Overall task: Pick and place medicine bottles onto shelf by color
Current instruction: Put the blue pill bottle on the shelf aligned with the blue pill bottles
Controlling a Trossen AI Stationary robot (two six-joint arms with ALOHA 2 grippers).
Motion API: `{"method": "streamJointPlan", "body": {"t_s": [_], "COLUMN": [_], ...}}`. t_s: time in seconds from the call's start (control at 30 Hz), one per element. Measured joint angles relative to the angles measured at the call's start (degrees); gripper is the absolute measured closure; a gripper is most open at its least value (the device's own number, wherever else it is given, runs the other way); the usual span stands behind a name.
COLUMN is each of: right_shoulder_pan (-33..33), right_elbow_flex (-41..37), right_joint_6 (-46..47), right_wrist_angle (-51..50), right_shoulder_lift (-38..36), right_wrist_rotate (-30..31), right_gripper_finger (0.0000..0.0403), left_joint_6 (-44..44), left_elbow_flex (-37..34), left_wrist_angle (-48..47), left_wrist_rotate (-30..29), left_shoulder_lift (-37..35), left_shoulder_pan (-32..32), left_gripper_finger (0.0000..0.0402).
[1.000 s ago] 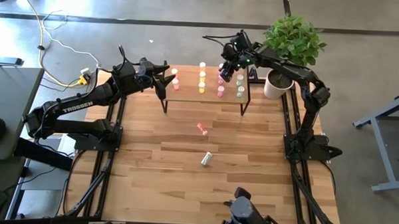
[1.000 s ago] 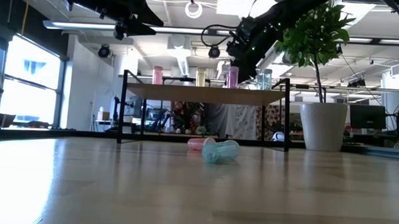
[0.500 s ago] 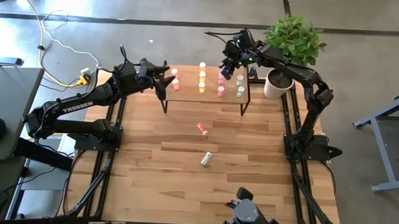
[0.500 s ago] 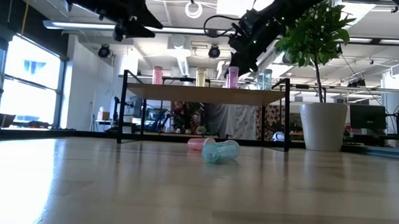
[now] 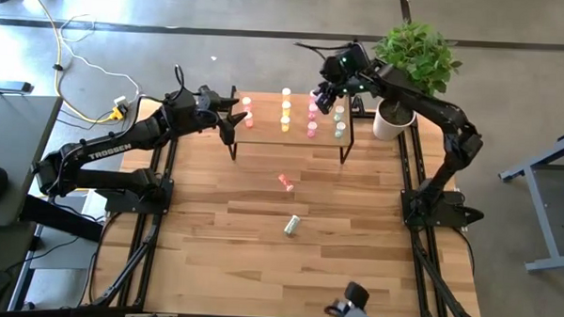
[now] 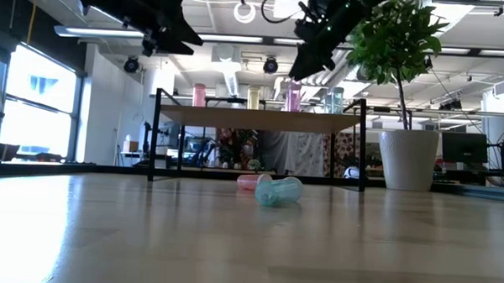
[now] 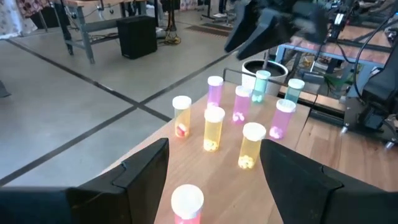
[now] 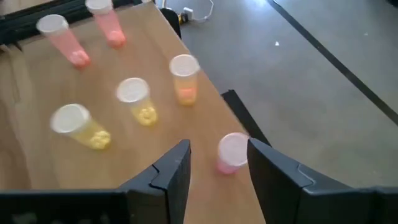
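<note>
Shelf [image 5: 264, 132] with white-capped bottles [image 5: 286, 109]

bottles [image 5: 286, 110] upright on shelf [image 5: 264, 134]

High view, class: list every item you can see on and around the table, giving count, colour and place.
Shelf: one, light wood with black legs, far end of table.
Red bottles: two, shelf's left end.
Yellow-orange bottles: three, next row.
Pink bottles: three, next row.
Pale green bottles: at least two, shelf's right end.
Fallen red bottle: one, mid-table.
Fallen green bottle: one, nearer the front edge.
Potted plant: one, white pot, far right corner.
Left tool: open, over the shelf's left end.
Right tool: open, above the pink row.
</note>
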Motion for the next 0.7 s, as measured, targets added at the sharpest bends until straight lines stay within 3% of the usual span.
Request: {"method": "streamJointPlan", "body": {"t_s": [0.17, 0.7], "right_shoulder_pan": [4.3, 22.8], "right_elbow_flex": [0.0, 0.0], "right_joint_6": [7.4, 45.1], "right_wrist_angle": [-2.4, -14.9], "right_shoulder_lift": [-2.7, -3.5], "right_wrist_rotate": [2.9, 2.5], "right_gripper_finger": [0.0253, 0.0253], "left_joint_6": [0.0, 3.0], "left_elbow_flex": [0.0, 0.0], "left_wrist_angle": [-0.4, -4.9], "left_wrist_rotate": [0.0, 0.0], "left_shoulder_lift": [0.0, 0.0], "left_shoulder_pan": [0.0, 0.0], "left_gripper_finger": [0.0158, 0.0158]}}
